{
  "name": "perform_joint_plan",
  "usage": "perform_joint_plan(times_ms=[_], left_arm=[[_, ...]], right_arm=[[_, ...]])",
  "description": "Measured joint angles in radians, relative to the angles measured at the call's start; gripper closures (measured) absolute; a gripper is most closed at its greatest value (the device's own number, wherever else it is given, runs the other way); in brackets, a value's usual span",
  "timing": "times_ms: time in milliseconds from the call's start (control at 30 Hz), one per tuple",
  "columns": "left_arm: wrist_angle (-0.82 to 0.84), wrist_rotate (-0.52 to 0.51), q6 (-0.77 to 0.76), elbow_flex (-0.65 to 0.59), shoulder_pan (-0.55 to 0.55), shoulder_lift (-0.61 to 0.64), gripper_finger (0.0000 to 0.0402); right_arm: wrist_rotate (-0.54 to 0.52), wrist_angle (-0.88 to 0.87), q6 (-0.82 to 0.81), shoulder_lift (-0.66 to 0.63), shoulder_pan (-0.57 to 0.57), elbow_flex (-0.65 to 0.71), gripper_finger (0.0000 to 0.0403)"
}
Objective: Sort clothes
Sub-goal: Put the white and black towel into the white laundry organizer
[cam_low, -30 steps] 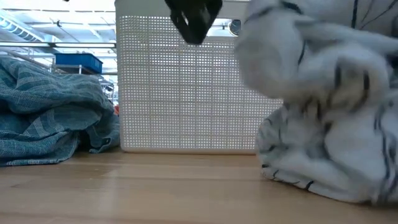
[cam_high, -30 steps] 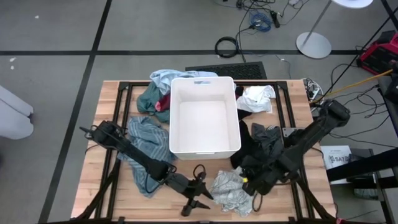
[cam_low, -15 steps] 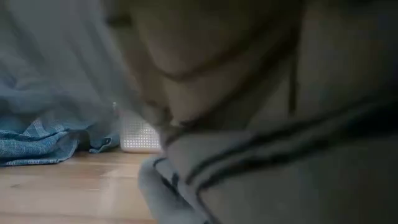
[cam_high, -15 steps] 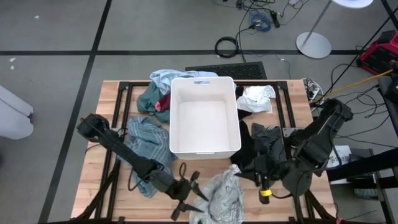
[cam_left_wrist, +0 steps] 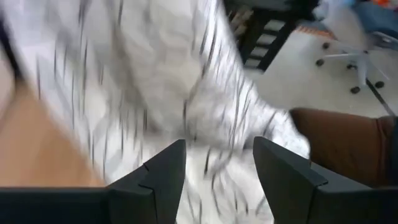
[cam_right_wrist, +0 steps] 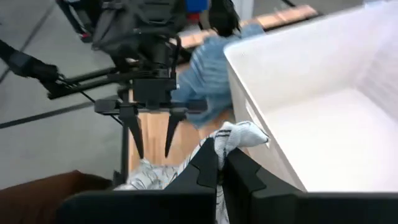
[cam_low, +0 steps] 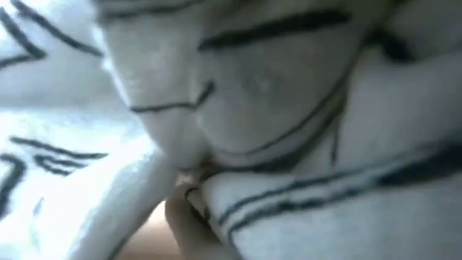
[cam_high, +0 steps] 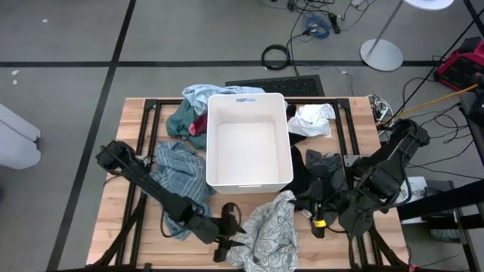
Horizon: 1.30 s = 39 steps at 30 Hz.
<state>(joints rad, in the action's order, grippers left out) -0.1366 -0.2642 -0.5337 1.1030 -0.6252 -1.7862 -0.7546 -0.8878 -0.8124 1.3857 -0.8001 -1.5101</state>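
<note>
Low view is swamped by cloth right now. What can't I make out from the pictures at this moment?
- Low view: the white-grey garment fills the picture, hiding the table, the bin and both claws.
- High view: the left claw sits at that garment's edge; contact is too small to judge.
- Left wrist view: cloth ahead of the fingers is blurred.
- Right wrist view: the right claw pinches a fold; its own fingers hide how much is caught.
- Bin: pile behind partly hidden.

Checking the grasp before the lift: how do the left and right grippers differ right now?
The left gripper stands open over the white-grey garment, holding nothing; the right gripper is shut on that garment's edge. The left is at the table's front edge; the right is beside the white bin. Both point at the same garment.
</note>
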Motion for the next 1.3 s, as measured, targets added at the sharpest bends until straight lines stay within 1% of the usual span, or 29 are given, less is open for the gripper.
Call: perform_joint_plan(times_ms=[100,200,333,400,567,733,900,967,1000,1067,1133,1200,1233,1267,1300], left_arm=[[0.04,0.0,-0.11,0.0,-0.022,-0.037,0.0204],[0.042,-0.016,-0.139,0.0,-0.038,-0.074,0.0204],[0.039,-0.15,-0.142,0.0,-0.031,-0.112,0.0204],[0.041,-0.187,-0.15,0.0,-0.017,-0.13,0.0204],[0.039,-0.169,-0.197,-0.001,0.017,-0.168,0.0203],[0.04,-0.162,-0.243,-0.001,0.031,-0.193,0.0203],[0.026,-0.146,-0.244,-0.001,0.038,-0.24,0.0204],[-0.002,-0.121,-0.228,0.0,0.041,-0.25,0.0206],[-0.009,-0.108,-0.211,0.0,0.041,-0.252,0.0212],[-0.016,-0.097,-0.192,0.0,0.043,-0.251,0.0237],[-0.011,-0.084,-0.174,0.0,0.043,-0.242,0.0285],[-0.013,-0.074,-0.141,-0.001,0.04,-0.23,0.035],[-0.016,-0.072,-0.127,-0.002,0.039,-0.221,0.0375],[-0.023,-0.071,-0.111,-0.002,0.037,-0.211,0.0386],[-0.026,-0.071,-0.093,-0.002,0.034,-0.2,0.0388]], right_arm=[[0.001,-0.044,-0.041,0.0,0.0,0.0,0.0403],[0.001,-0.046,-0.04,0.0,0.0,0.0,0.0403],[0.0,-0.045,-0.039,0.0,0.0,0.0,0.0403],[0.001,-0.045,-0.04,0.0,0.0,0.0,0.0403],[0.029,-0.044,-0.042,0.0,0.0,0.0,0.0403],[0.03,-0.045,-0.04,0.0,0.0,0.0,0.0403],[0.028,-0.046,-0.028,0.0,0.0,0.0,0.0403],[0.028,-0.046,-0.021,0.0,0.001,0.0,0.0403],[0.028,-0.046,-0.02,0.0,0.002,0.0,0.0403],[0.028,-0.046,-0.021,0.0,0.002,0.0,0.0403],[0.027,-0.046,-0.021,0.0,0.002,0.0,0.0403],[0.027,-0.046,-0.021,0.0,0.002,0.0,0.0403],[0.027,-0.045,-0.021,0.0,0.002,0.0,0.0403],[0.027,-0.045,-0.021,0.0,0.002,0.0,0.0403],[0.027,-0.046,-0.021,0.0,0.002,0.0,0.0403]])
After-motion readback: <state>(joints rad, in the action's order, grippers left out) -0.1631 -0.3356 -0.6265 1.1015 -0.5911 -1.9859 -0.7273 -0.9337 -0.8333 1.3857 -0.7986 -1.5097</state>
